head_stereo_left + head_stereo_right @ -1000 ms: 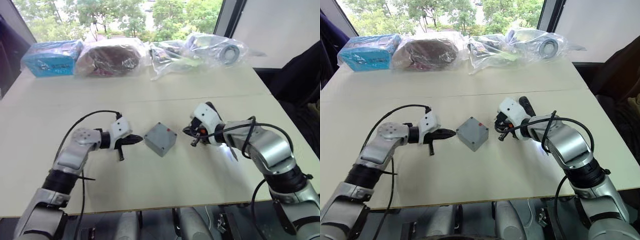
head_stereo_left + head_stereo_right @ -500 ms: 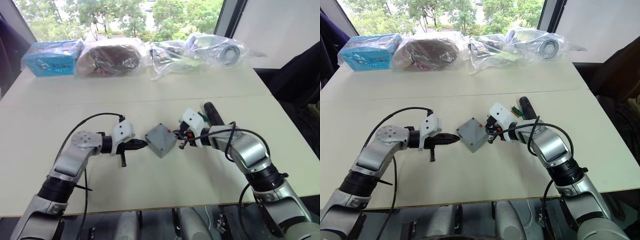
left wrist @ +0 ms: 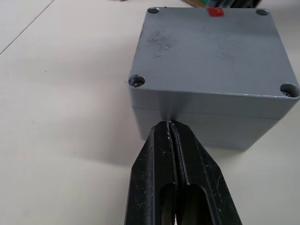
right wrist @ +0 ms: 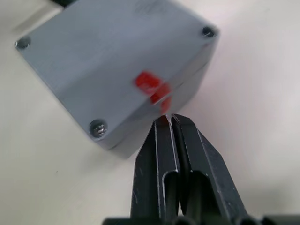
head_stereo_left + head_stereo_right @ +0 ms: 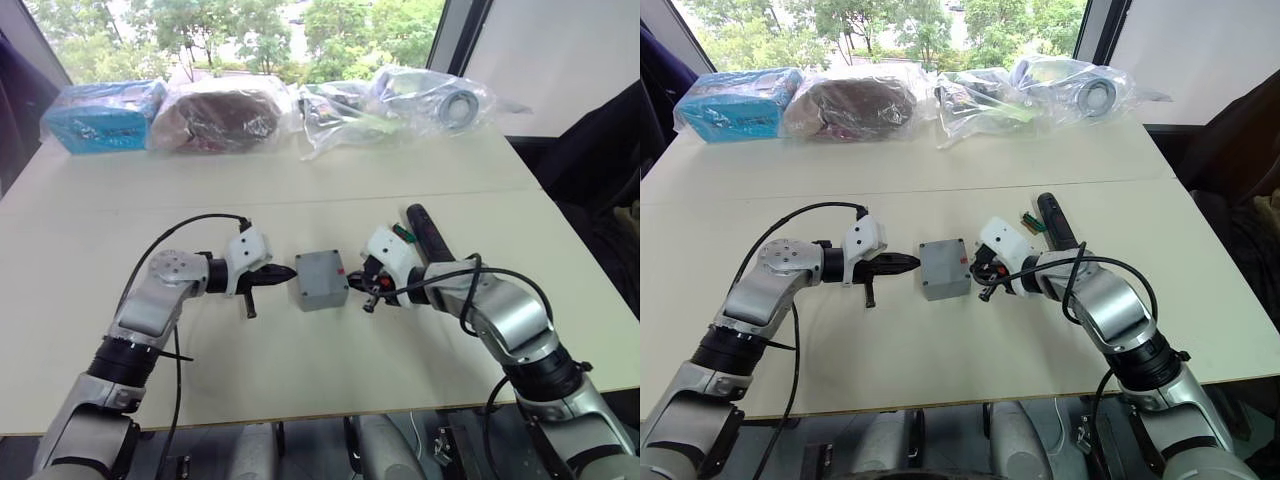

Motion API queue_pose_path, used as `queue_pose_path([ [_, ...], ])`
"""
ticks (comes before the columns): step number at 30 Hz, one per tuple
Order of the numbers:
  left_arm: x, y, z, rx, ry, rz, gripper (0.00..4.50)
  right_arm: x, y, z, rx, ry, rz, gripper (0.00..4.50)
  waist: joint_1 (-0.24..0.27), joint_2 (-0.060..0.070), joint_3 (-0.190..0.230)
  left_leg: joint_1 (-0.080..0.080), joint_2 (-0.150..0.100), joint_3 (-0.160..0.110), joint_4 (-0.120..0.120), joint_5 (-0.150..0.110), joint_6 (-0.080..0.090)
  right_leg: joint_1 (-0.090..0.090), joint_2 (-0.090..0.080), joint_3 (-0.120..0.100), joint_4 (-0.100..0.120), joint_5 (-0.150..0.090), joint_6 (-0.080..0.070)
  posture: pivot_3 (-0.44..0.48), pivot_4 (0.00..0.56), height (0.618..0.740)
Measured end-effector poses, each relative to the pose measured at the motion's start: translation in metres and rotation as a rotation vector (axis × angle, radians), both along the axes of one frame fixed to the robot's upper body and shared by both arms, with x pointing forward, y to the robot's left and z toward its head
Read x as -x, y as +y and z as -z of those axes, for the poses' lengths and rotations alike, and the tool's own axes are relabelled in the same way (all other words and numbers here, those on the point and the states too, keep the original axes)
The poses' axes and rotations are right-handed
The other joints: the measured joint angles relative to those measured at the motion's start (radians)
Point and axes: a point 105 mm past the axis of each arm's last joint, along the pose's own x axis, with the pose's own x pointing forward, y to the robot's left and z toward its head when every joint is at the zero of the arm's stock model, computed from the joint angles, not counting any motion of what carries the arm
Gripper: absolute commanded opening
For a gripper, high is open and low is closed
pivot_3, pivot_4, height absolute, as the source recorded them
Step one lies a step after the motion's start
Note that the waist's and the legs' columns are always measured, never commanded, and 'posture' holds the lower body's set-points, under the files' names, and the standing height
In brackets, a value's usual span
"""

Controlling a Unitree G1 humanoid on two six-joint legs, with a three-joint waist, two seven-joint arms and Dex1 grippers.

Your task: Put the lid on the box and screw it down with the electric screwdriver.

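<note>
Head stereo pair sitting high, looking forward and down over table (image 5: 300,370); right eye showing same scene shifted slightly sideways; window at far edge. Left wrist camera sitting low and close, looking along left gripper (image 3: 170,125) at box (image 3: 211,61) side; right wrist camera looking along right gripper (image 4: 168,119) at opposite side, very near; box appearing in all four views.

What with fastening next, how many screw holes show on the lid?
4, one at each corner of the lid: two near the left gripper, two by the red mark.
</note>
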Motion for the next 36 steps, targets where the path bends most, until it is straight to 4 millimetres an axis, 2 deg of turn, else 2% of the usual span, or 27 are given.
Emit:
queue_pose_path([
  [3,0.008,0.009,-0.003,-0.009,0.008,-0.006,0.0,-0.016,-0.02,-0.015,0.005,-0.086,0.119,0.05,0.0,0.0,0.0,0.0,0.0,0.0,0.0,0.0,0.0,0.0,0.0,0.0,0.0,0.0,0.0,0.0,0.15,0.74],
  [5,0.01,0.013,-0.012,-0.006,-0.008,-0.012,0.0,-0.03,-0.034,-0.028,-0.003,-0.141,0.199,0.05,0.0,0.0,0.0,0.0,0.0,0.0,0.0,0.0,0.0,0.0,0.0,0.0,0.0,0.0,0.0,0.0,0.15,0.74],
  [8,0.013,0.014,-0.027,0.025,-0.035,-0.018,0.0,-0.044,-0.045,-0.033,-0.015,-0.16,0.264,1.01,0.0,0.0,0.0,0.0,0.0,0.0,0.0,0.0,0.0,0.0,0.0,0.0,0.0,0.0,0.0,0.0,0.15,0.74],
  [11,0.015,0.009,-0.043,0.065,-0.063,-0.011,0.0,-0.059,-0.054,-0.022,-0.038,-0.118,0.337,2.28,0.001,0.0,0.0,0.0,0.0,0.0,0.0,0.0,0.0,0.0,0.0,0.0,0.0,0.0,0.0,0.0,0.15,0.74],
  [14,0.015,0.004,-0.053,0.09,-0.082,-0.008,0.0,-0.066,-0.055,-0.016,-0.067,-0.091,0.362,3.23,0.0,0.0,0.0,0.0,0.0,0.0,0.0,0.0,0.0,0.0,0.0,0.0,0.0,0.0,0.0,0.0,0.15,0.74],
  [19,0.018,-0.009,-0.068,0.118,-0.121,0.024,0.0,-0.078,-0.065,-0.012,-0.054,-0.096,0.404,3.23,-0.002,0.0,0.0,0.0,0.0,0.0,0.0,0.0,0.0,0.0,0.0,0.0,0.0,0.0,0.0,0.0,0.15,0.74],
  [25,0.017,-0.011,-0.068,0.125,-0.124,0.015,0.0,-0.088,-0.073,-0.01,-0.08,-0.085,0.448,3.23,-0.002,0.0,0.0,0.0,0.0,0.0,0.0,0.0,0.0,0.0,0.0,0.0,0.0,0.0,0.0,0.0,0.15,0.74],
  [36,0.016,-0.012,-0.068,0.127,-0.127,0.007,0.0,-0.093,-0.071,-0.006,-0.105,-0.047,0.466,3.23,-0.001,0.0,0.0,0.0,0.0,0.0,0.0,0.0,0.0,0.0,0.0,0.0,0.0,0.0,0.0,0.0,0.15,0.74],
])
